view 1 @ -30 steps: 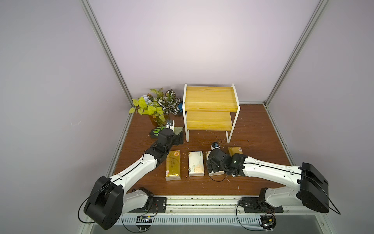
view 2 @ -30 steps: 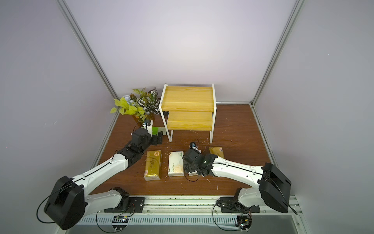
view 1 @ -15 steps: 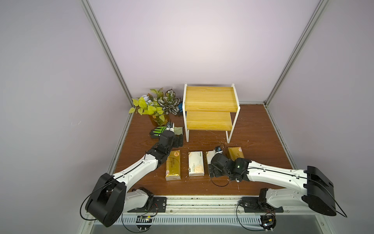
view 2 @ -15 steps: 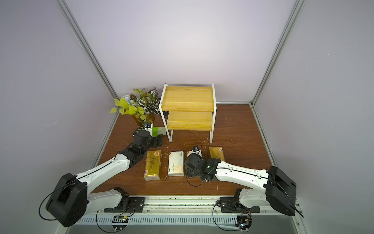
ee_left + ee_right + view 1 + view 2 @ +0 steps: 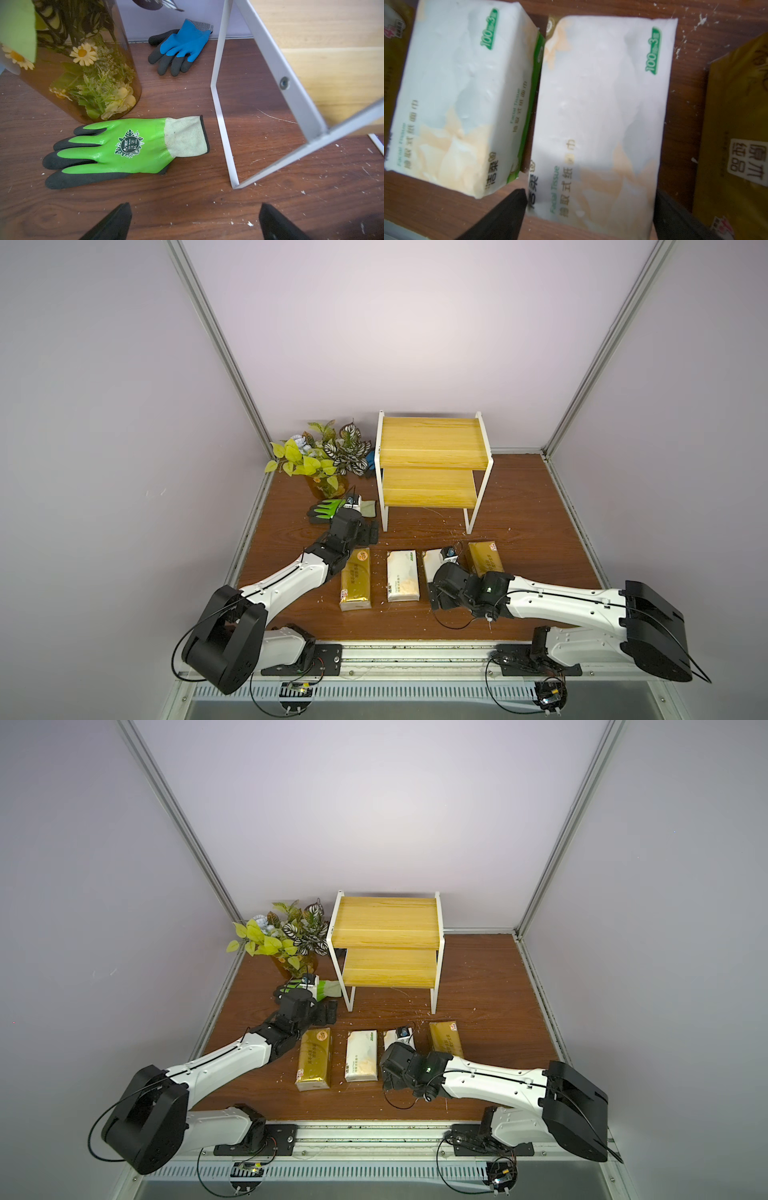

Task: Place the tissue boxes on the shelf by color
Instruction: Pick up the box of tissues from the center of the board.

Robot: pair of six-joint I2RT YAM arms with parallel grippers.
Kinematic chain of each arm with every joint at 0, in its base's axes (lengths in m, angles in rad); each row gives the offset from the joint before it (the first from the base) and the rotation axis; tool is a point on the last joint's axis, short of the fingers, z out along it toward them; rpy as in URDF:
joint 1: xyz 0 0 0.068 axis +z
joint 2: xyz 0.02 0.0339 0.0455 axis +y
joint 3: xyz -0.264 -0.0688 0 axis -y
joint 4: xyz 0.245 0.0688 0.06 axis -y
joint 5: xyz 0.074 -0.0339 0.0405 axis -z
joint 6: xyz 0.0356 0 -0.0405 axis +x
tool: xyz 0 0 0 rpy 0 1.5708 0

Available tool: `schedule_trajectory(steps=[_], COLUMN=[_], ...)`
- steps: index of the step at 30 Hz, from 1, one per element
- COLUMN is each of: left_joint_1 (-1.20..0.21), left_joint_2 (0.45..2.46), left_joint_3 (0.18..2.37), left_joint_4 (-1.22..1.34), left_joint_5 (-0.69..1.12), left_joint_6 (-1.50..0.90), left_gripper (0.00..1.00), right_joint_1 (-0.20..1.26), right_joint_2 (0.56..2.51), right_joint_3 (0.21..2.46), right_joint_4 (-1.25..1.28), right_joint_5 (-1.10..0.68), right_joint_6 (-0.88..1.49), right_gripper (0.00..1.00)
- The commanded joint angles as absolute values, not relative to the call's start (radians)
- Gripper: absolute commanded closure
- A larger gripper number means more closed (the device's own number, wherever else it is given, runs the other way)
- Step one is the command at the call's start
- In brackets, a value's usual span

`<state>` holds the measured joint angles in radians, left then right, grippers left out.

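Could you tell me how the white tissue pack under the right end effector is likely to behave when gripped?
The white pack probably squashes: its wrapper looks dimpled and soft. The glossy film may be slippery. Lying flat and brick-shaped, it should not roll.

Left arm [image 5: 291, 576] stretches forward, left gripper [image 5: 193, 220] low, spread wide, just beside the shelf [image 5: 432, 448] front left leg. Right arm [image 5: 561, 605] lies low before the shelf, right gripper [image 5: 589, 207] spread wide, aimed downward.
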<state>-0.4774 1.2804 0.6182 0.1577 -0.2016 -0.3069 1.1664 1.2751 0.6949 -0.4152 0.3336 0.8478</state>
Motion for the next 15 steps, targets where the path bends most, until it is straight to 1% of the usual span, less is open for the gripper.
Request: schedule_trajectory(steps=[1,8,15], left_joint_1=[-0.488,-0.492,-0.493], left_joint_2=[1.293,1.306,1.314], left_joint_3=[0.637,0.641,0.647], left_joint_4=[0.150,0.145,0.145], left_joint_5=[-0.180,-0.164,-0.149], left_joint_6=[-0.312,-0.307,-0.298], left_gripper=[0.00,0.00,0.00], right_joint_1=[1.187,1.200,1.200], right_joint_2=[1.263,1.283,1.338], right_joint_3=[0.696,0.682,0.672], right_joint_4=[-0.413,-0.415,-0.359], right_joint_5=[0.344,0.356,0.344], right_joint_6=[0.865,0.886,0.896], right_gripper=[0.01,0.01,0.01])
